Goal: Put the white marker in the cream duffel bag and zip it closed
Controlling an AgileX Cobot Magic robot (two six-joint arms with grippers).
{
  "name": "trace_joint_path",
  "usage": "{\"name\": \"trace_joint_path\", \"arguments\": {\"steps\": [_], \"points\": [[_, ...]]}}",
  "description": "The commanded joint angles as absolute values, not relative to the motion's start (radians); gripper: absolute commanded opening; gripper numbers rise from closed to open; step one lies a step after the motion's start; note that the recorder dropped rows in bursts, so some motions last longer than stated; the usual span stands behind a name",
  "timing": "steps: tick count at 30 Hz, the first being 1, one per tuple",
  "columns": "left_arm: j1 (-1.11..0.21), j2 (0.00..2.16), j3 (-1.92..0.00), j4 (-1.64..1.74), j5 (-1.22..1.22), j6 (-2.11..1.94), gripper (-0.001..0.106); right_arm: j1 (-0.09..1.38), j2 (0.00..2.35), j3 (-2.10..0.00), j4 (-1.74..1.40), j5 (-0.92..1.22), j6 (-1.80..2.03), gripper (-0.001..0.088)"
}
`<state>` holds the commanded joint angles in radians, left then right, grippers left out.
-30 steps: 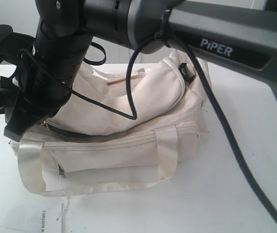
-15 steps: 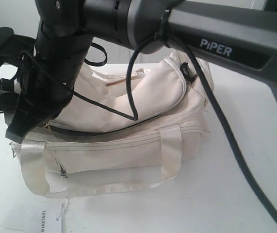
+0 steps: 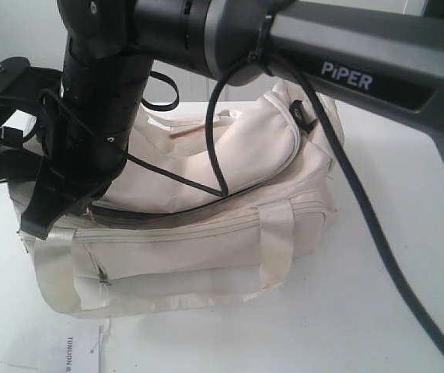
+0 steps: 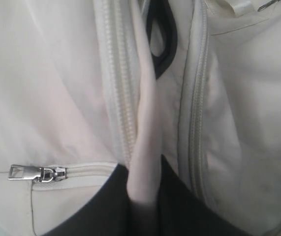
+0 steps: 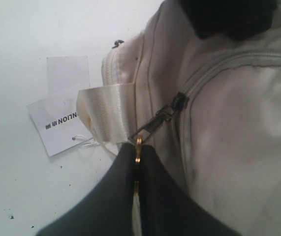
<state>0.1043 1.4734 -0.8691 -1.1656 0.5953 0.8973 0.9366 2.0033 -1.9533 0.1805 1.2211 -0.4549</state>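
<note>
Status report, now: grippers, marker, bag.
Left gripper shut on bag. Right gripper shut on zip pull. Main zip open; marker not in view. Arm cable drapes over bag.

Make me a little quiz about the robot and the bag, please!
1. True or false: the right gripper is wide open.
2. What does the left gripper pinch? A) a spoon B) a cream strip of the cream duffel bag C) a cup
3. Fill in: on the table beside the bag lies a white ____ ____.

Key:
1. False; it is shut on the gold charm of the zip.
2. B.
3. paper tag.
</note>
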Motion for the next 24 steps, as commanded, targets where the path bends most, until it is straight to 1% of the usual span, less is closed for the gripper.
{"name": "trace_joint_path", "arguments": {"steps": [24], "points": [[0.104,1.473,-0.869,-1.165,0.595,0.915,0.0,0.937,1.993,-1.953,0.107,1.221,-0.461,0.0]]}}
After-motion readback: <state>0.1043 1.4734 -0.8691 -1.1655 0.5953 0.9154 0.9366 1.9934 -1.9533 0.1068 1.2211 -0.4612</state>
